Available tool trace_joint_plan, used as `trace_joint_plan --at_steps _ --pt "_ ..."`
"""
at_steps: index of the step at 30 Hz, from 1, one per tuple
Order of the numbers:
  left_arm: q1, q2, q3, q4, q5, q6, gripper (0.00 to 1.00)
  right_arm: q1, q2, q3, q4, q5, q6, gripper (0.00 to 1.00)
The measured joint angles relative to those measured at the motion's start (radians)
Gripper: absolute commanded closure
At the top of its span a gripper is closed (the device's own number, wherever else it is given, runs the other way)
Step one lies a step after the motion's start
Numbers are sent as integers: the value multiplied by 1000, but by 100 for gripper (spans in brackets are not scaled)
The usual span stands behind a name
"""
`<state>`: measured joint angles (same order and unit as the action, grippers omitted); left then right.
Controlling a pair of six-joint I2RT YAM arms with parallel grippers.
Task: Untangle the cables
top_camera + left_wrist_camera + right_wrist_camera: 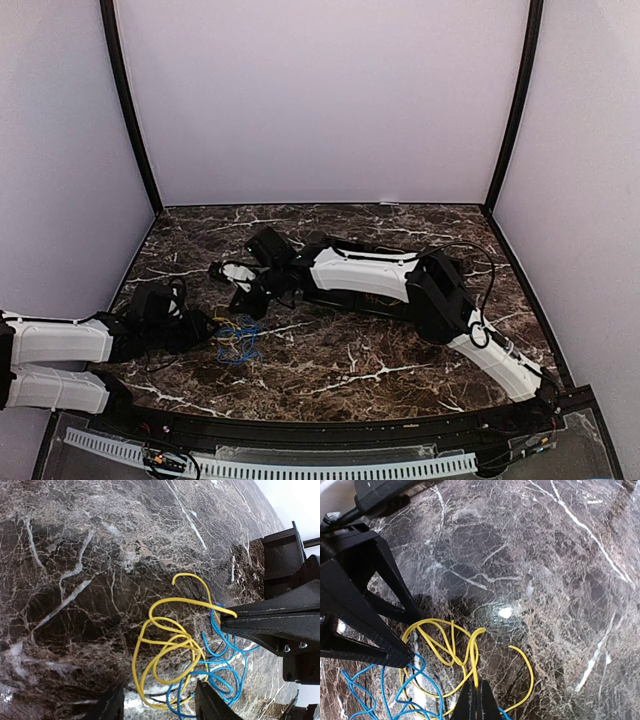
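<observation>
- left arm (60, 340): comes in low from the left edge of the counter (400, 370), white links stacked near the front-left corner, wrist pointing right.
- left claw (160, 706): spread, nothing pinched. Its two fingers (212, 702) stand wide apart, just above the counter, on either side of the near end of the cable pile. Loops of both colours lie in the gap. Can't tell if either finger touches a wire.
- cables (240, 343): one small loose tangle flat on the counter, left of centre and nearer the front edge than the back. It sits between the two claw tips.
- yellow cable (474, 655): several overlapping loops on the left-arm side of the pile. One free end curls out alone over bare marble, and one strand is lifted off the pile up to the right claw.
- blue cable (222, 672): tighter loops, crossed with the yellow ones on one side of the pile. Some blue strands run under the yellow, so the two are not separated.
- right claw (476, 702): pressed together, pinching the lifted yellow strand at its tip. Tip is just above the pile, facing the left claw, close but apart from it.
- right arm (360, 270): reaches from the front-right corner across the middle of the counter, long white link lying nearly level.
</observation>
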<state>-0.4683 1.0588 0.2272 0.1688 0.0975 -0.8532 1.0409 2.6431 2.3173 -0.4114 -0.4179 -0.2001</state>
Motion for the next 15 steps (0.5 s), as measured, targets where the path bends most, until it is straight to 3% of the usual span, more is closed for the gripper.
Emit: trace_joint_plan --at_steps 3,7,15 --pt "0 0 -2 10 0 2 53 0 -11 7 -3 -2 1 100" --pt "0 3 -6 32 -2 10 68 0 -72 2 -19 -26 9 100" --pt "0 46 -14 98 -7 37 91 0 -367 -48 -23 -102 23 100"
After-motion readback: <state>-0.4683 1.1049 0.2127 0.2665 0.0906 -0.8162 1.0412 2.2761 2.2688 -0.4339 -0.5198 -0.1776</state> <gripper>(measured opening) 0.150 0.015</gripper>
